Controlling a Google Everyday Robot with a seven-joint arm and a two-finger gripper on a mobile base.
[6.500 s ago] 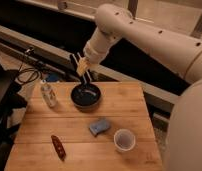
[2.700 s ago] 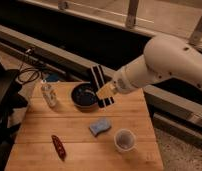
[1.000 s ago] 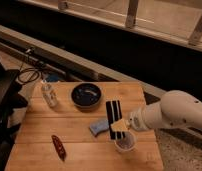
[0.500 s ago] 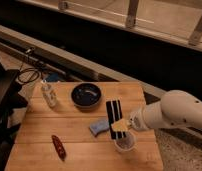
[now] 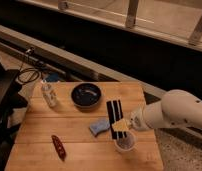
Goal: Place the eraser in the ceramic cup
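Camera view. The tan fingers point(image 5: 124, 123) of the gripper point(image 5: 122, 126) are part open, with nothing between them. The gripper's body is a long, flat black block with thin white lengthwise stripes. It is set crosswise at the end of the arm, above the fingers. The fingers are still well above the rim of the ceramic cup point(image 5: 125, 145).

The cup, small, round, pale and smooth-glazed, sits directly below the fingers.

Just beside the fingers, away from the arm, lies a small soft-looking blue pad point(image 5: 99, 126). Farther out and beyond it stands a wide dark bowl point(image 5: 86, 95), and past that a small clear bottle point(image 5: 48, 94). Well apart, towards the near edge, lies a slim red object point(image 5: 58, 147). All rest on a planked wooden table point(image 5: 39, 131). Behind the fingers extends the rounded white arm point(image 5: 176, 112).
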